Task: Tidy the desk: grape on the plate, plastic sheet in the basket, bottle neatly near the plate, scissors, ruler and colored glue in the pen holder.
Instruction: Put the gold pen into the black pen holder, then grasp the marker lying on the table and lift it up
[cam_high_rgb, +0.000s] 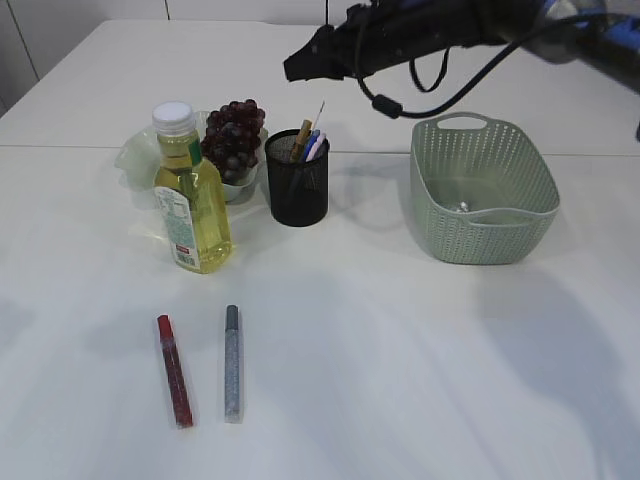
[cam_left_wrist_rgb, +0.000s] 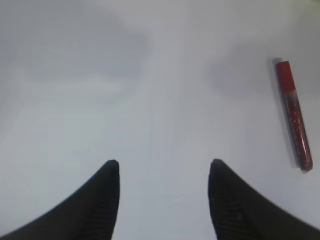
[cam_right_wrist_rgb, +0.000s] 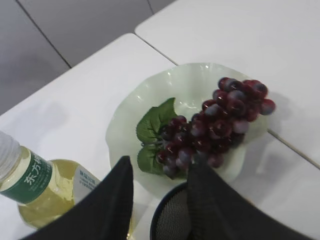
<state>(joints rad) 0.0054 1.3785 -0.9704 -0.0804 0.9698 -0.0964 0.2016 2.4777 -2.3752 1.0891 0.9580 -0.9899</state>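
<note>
The right claw (cam_right_wrist_rgb: 157, 187) hung part-open and empty above the black mesh pen holder (cam_high_rgb: 297, 178). The left claw (cam_left_wrist_rgb: 164, 172), wide and empty, should straddle the red glitter glue tube (cam_left_wrist_rgb: 295, 116) lengthwise at lower left.

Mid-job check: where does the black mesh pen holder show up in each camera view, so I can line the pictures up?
Exterior view: black mesh pen holder stands centre, right of the bunch of dark red grapes.
Left wrist view: not in it; only bare table and a red glitter glue pen.
Right wrist view: its rim shows at the bottom edge, between the right gripper fingers.
Shared landmark: the grapes, exterior and right wrist views.
</note>
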